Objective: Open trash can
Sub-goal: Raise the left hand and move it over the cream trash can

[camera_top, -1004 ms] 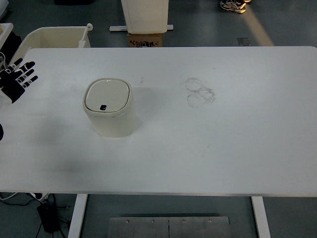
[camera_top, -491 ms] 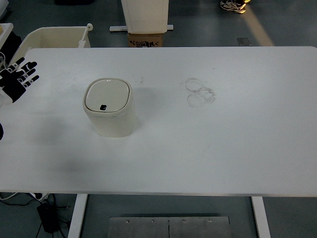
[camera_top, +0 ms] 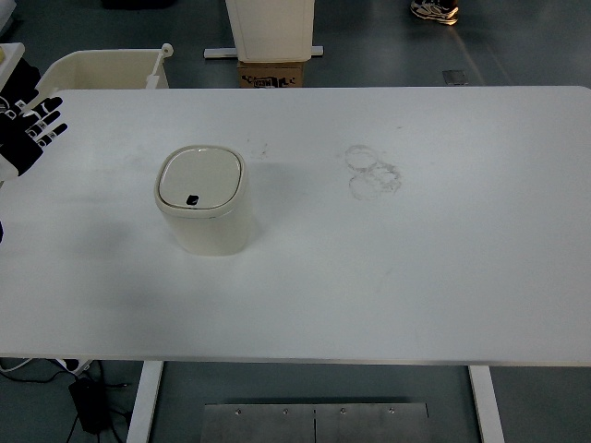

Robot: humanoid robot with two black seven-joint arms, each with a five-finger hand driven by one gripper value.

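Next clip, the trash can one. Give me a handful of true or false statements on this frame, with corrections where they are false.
1. The trash can stands upright on the white table with its lid shut. True.
2. The left hand rests on the lid. False: it is at the table's far left edge, well clear of the can.
3. The left hand's fingers are spread and hold nothing. True.
4. The right hand is pressing the dark button on the lid. False: no right hand shows in the view, and nothing touches the button.
5. Faint ring marks lie on the table to the picture's right of the can. True.
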